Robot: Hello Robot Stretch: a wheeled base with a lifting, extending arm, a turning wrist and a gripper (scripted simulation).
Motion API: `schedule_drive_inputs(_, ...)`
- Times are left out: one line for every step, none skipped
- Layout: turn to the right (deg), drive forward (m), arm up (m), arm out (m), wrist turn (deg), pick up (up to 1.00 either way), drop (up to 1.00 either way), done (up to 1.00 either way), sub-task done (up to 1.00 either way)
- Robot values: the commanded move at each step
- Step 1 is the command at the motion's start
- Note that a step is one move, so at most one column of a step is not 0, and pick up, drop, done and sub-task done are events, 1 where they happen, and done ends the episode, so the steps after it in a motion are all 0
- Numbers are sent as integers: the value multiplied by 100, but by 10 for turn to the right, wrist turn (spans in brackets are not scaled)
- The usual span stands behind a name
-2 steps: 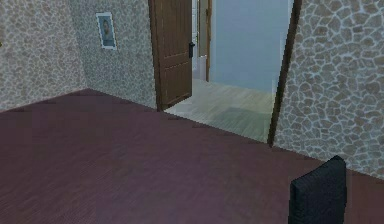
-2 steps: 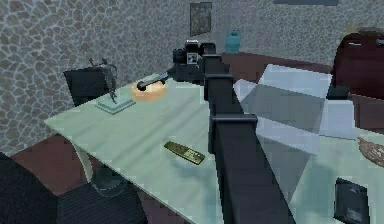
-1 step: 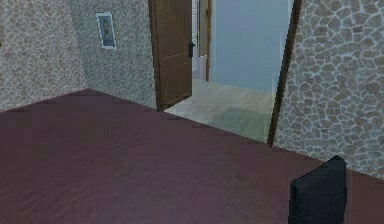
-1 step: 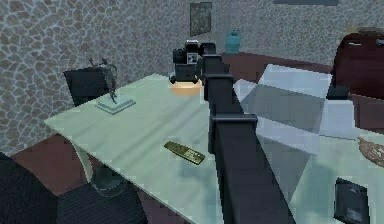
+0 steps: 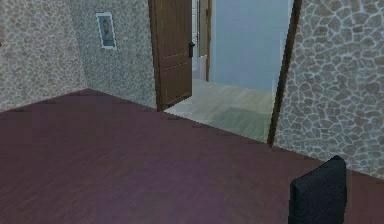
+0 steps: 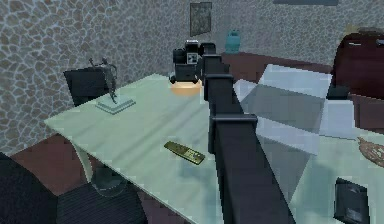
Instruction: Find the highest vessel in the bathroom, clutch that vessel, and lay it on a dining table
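pale table [image 6: 140, 125] | stone-pattern walls [image 5: 340, 70], open door [image 5: 172, 50] | claw [image 6: 183, 72] load: cannot tell

You are inside a home, in what looks like a dining or living room. In the forward view, pebble-patterned stone walls [image 5: 340, 80] meet a dark purple-brown plank floor [image 5: 120, 160]. A small white-framed picture [image 5: 105, 31] hangs on the wall, and an open brown wooden door [image 5: 172, 50] leads onto a pale tiled passage [image 5: 225, 105]. In the arm side view you see a pale glossy table [image 6: 140, 125] with a black chair [image 6: 85, 85] beside it and a slim gold-coloured remote control [image 6: 184, 151] lying on it. A dark red armchair [image 6: 360, 60] stands farther back.
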Motion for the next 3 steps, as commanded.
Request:
schedule_drive_inputs(0,0,0,0,0,0,100,0,0)
schedule_drive_inputs(0,0,0,-10,0,0,0,0,0)
schedule_drive_inputs(0,0,0,0,0,0,0,100,0)
